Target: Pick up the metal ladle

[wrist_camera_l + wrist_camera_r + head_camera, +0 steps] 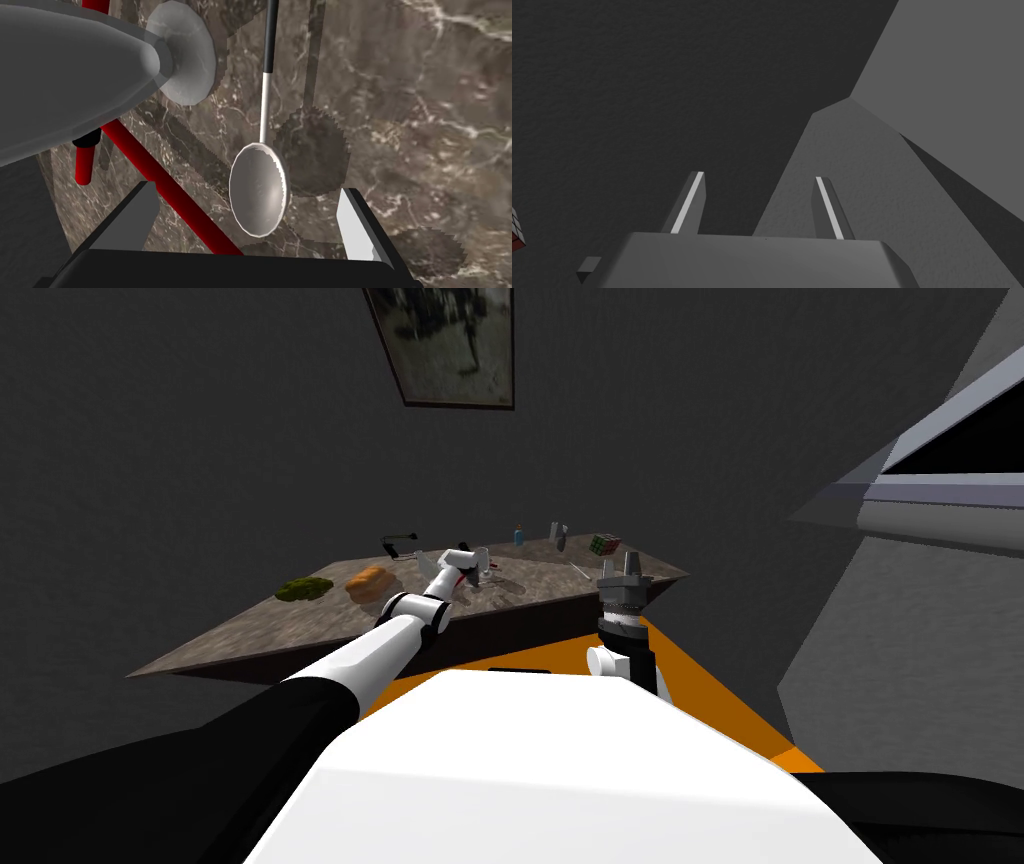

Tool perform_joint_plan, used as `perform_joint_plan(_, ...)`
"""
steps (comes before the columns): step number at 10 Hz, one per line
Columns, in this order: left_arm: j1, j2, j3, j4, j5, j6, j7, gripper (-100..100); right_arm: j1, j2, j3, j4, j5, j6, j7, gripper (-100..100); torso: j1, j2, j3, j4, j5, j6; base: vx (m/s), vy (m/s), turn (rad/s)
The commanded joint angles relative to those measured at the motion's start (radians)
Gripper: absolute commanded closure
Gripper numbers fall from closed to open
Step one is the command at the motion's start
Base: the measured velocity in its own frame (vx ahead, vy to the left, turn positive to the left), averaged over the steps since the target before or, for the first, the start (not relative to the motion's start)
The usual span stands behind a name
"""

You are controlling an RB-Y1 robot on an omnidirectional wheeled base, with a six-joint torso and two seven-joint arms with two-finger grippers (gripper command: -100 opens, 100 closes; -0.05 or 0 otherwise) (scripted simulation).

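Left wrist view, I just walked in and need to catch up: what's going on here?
Reaching over the brown marbled tabletop, the left end effector is open and straddles the bowl of the silver metal ladle with a black handle, fingers clear of it. The ladle lies ungripped on the table, a clear stemmed glass close beside. The right end effector is open and empty.

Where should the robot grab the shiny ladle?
Probably the thin silver stem of the ladle, just past its bowl, coming down from above with the open left gripper. It lies on the table, and the bowl is wide.
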Motion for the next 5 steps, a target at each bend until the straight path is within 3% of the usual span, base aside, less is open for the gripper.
perform_joint_plan(1, -0.016, 0.003, -0.003, 0.040, 0.010, 0.035, -0.005, -100, 0.000, 0.000, 0.000, 0.000, 0.000, 0.000, 0.000, 0, 0.000, 0.000, 0.000, 0.000, 0.000, 0.000, 0.057, -0.010, -0.061)
perform_joint_plan(4, -0.040, 0.004, -0.011, 0.134, 0.031, 0.094, -0.018, -100, 0.000, 0.000, 0.000, 0.000, 0.000, 0.000, 0.000, 0, 0.000, -0.004, -0.002, -0.001, 0.000, 0.000, 0.129, -0.013, -0.076)
perform_joint_plan(5, -0.040, 0.004, -0.011, 0.134, 0.031, 0.094, -0.018, -100, 0.000, 0.000, 0.000, 0.000, 0.000, 0.000, 0.000, 0, -0.001, -0.007, -0.004, -0.001, 0.000, 0.000, 0.102, -0.008, -0.018)
